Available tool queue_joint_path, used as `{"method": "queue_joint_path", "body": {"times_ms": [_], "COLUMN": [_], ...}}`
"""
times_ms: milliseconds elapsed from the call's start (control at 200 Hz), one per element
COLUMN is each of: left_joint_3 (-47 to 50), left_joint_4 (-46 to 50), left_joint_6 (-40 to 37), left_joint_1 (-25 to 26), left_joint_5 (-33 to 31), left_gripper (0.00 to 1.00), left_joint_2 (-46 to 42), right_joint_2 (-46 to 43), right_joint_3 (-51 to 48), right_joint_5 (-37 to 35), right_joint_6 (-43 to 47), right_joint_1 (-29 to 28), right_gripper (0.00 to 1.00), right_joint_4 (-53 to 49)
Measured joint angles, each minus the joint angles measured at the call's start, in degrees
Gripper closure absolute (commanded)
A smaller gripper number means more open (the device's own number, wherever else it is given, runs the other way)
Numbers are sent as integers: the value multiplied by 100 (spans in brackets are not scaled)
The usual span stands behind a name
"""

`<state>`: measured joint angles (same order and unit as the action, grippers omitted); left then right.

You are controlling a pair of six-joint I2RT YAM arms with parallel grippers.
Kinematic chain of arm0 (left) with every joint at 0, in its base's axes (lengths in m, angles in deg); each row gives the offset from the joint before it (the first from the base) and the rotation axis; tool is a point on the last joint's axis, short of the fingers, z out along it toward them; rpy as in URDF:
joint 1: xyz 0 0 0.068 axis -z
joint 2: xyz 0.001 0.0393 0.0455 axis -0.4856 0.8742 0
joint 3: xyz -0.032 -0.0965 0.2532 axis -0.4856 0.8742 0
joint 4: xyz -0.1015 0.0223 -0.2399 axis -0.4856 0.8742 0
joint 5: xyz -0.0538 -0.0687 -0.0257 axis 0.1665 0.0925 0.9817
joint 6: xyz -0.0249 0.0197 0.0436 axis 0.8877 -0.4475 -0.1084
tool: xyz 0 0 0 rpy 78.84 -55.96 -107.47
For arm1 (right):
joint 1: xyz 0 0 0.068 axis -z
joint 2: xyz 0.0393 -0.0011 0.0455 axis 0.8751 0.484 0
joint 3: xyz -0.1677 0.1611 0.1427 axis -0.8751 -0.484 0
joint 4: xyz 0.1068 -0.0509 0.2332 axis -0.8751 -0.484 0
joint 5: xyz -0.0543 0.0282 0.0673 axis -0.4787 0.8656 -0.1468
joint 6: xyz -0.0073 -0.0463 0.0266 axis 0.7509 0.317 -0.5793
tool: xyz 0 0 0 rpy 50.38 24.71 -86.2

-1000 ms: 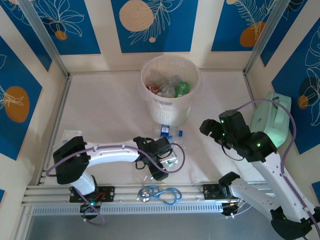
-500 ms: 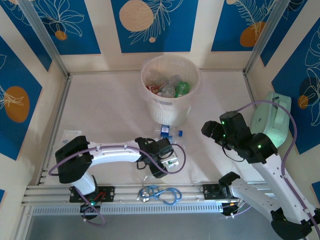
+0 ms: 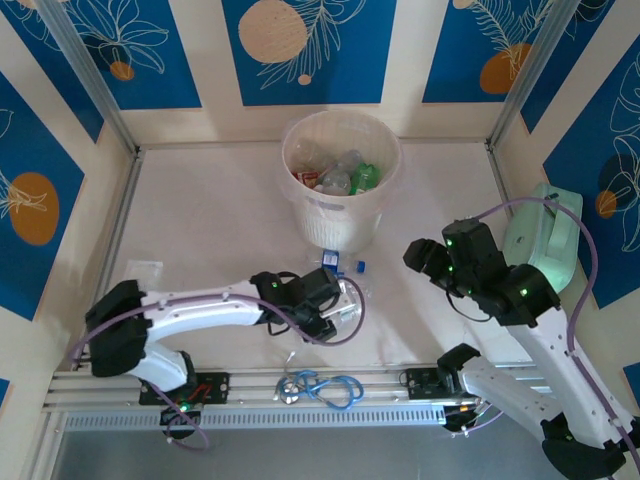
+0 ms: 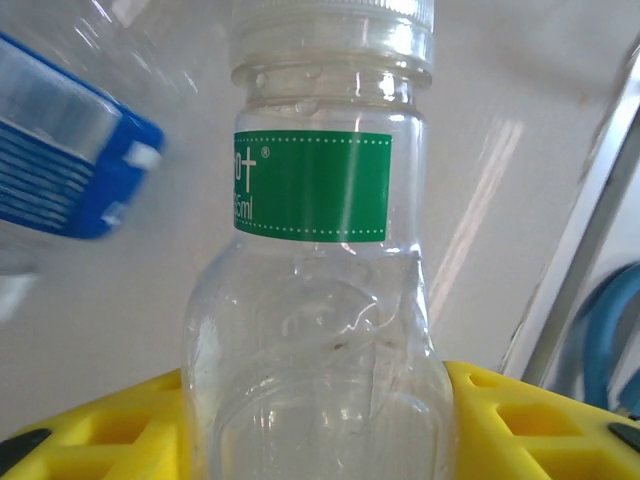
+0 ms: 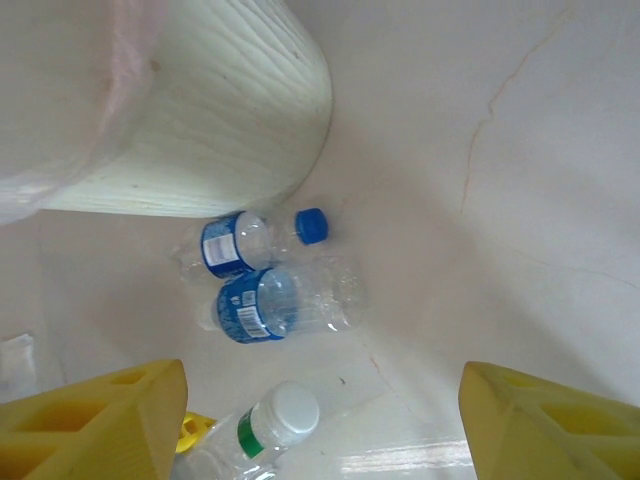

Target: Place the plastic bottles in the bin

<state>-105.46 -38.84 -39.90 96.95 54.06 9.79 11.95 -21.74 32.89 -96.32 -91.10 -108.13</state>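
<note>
Your left gripper [image 4: 320, 440] clasps the green-label bottle [image 4: 315, 300], which is held up off the table [image 3: 220, 220] on the near side of the bin [image 3: 340, 225]. Grip its body squarely and lift above the rim. Your right gripper [image 5: 325, 420] hangs open.

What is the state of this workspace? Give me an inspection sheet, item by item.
Surface: pale table, no spills seen.
Job's things: bin holds several bottles; two blue-label bottles lie beside it; green-label bottle is held up in the left gripper.
Clutter: mint-green case at the right edge; small white slip at the left.
Grippers: left gripper holds the green-label bottle; right gripper open, empty.
Cables: purple cables along both arms; blue cable loop on the front rail.
Surroundings: blue floral wall panels.
</note>
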Motion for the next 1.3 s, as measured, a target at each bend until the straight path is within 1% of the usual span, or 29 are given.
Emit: {"method": "queue_joint_path", "body": {"times_ms": [75,165,230,305,355,470,560,755,980,1135,1301], "left_joint_3": [0,2,39,90,98,107,151,411,743,870,977], "left_joint_4": [-122,-240,-372,-481,-518,-612,-693,-940,-1471,-1814,-2059], "left_joint_6": [28,122,219,396,507,756,916,1329,1906,2214,2422], "left_joint_1": [0,-48,-142,-337,-494,-745,-831,-949,-1241,-1403,-1460], "left_joint_5": [-39,-33,15,109,190,380,544,935,1327,1596,1823], "left_gripper": [48,48,47,46,46,46,46,46,46,46,47], "left_joint_2": [-365,-750,-1060,-1429,-1641,-1989,-2179,-2577,-2973,-3038,-3040], "right_joint_2": [26,87,210,437,627,1143,1491,1808,2011,2157,2221], "right_joint_3": [138,280,385,496,586,866,1099,1233,1325,1325,1325], "right_joint_5": [107,435,730,999,1113,1102,1029,944,925,922,922], "right_joint_6": [66,188,275,374,415,522,566,621,625,623,623], "right_joint_1": [-76,-264,-446,-820,-1169,-1897,-2249,-2321,-2382,-2472,-2476], "right_gripper": [28,27,24,20,18,18,18,22,27,32,38], "right_joint_4": [20,188,374,643,791,1014,1045,1215,1357,1467,1626]}}
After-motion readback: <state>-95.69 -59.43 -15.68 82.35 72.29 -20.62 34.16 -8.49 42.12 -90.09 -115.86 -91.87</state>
